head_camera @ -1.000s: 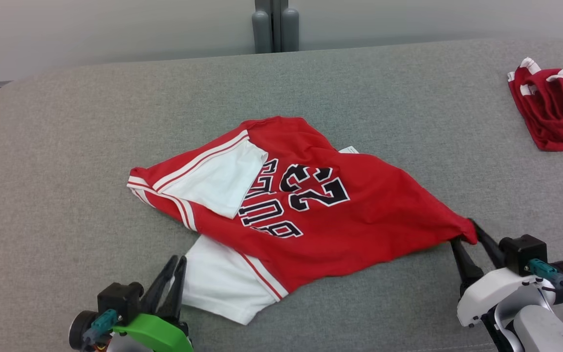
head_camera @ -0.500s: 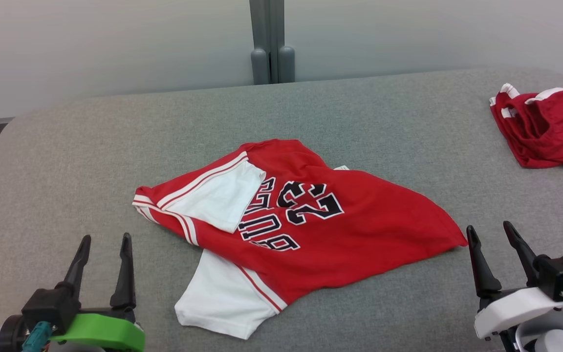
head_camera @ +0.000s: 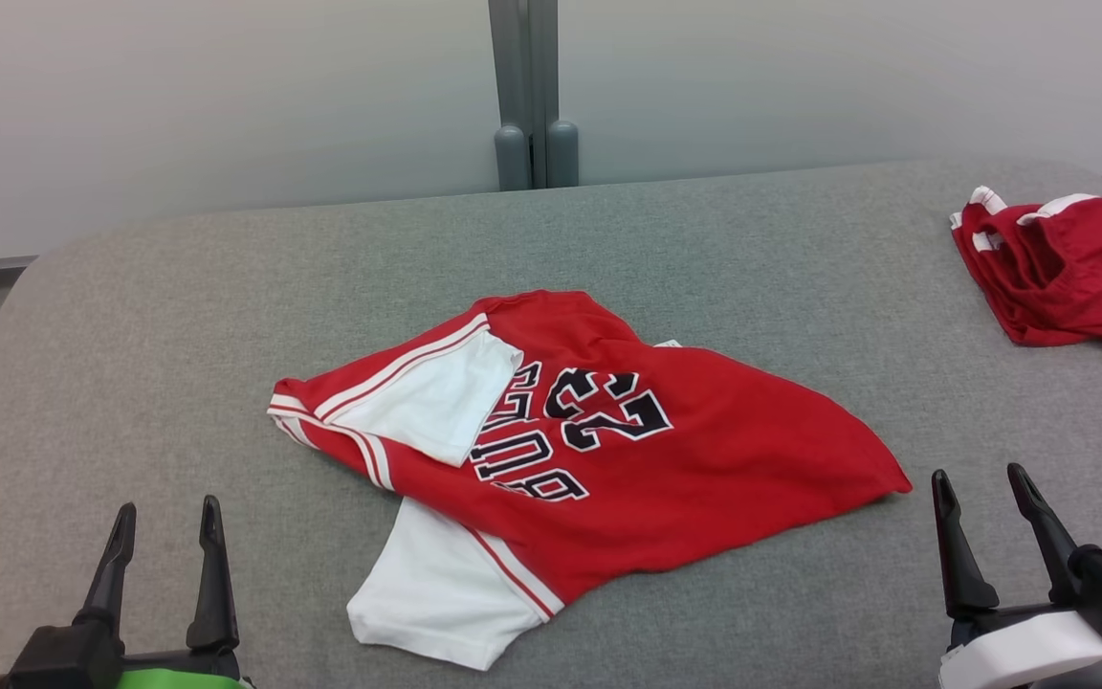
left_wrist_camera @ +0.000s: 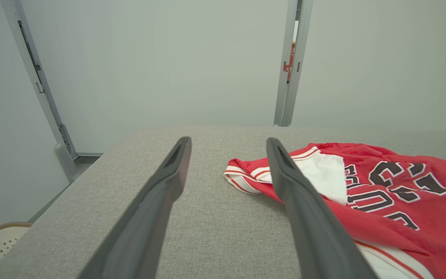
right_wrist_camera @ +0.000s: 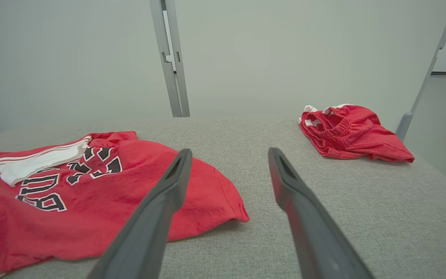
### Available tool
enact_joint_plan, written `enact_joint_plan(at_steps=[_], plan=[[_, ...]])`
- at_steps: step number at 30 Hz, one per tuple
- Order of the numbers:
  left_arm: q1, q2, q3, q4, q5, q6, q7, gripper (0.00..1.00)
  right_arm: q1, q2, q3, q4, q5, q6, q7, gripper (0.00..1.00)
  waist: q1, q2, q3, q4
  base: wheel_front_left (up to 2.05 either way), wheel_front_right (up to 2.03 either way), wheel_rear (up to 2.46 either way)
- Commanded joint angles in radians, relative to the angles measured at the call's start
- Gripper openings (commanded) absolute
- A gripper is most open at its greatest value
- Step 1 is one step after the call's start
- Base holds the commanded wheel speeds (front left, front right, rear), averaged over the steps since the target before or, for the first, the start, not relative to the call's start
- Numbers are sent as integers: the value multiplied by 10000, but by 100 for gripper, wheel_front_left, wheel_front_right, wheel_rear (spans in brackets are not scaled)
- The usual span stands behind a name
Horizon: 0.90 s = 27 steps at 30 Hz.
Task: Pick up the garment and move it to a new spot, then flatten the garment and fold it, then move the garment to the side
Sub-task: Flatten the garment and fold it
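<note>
Near the middle of the gray table (head_camera: 704, 239): the red shirt (head_camera: 599, 450), loose and free of both grippers. Not flat yet: one white sleeve turned over the black lettering at 9 o'clock, another white part sticking out at 7 o'clock, a pointed corner drawn out toward 4 o'clock.

Between 8 and 9 o'clock from the shirt, the left gripper (head_camera: 167, 507): fingers spread wide, holding nothing, over bare table. At 4 o'clock, near that pointed corner, the right gripper (head_camera: 977, 474): also spread wide and empty.

At 2 o'clock, well apart, a second red garment (head_camera: 1058, 277) in a heap.

Probably finished: the move to a new spot. Flattening at most partly done. Still left: the fold and the move to the side.
</note>
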Motion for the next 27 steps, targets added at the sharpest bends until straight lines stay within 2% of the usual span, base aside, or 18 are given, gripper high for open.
enact_joint_plan(at_steps=[1,14,21,27], plan=[[169,-26,36,-36,76,-62,3,100,97,19,-26,-65,-108,-11,-3,100,0,0,-17,47,0,0,0],[190,-145,-42,153,297,-239,5,100,84,6,122,85,-118,-11,-3,100,0,0,-32,103,0,0,0],[-77,153,-1073,1157,281,-319,3,100,-320,-399,347,774,-72,-11,-3,100,0,0,288,64,0,0,0],[-748,463,-2262,2553,-220,-331,5,100,-1117,-840,753,2021,-16,-12,-3,100,0,0,802,-33,0,0,0]])
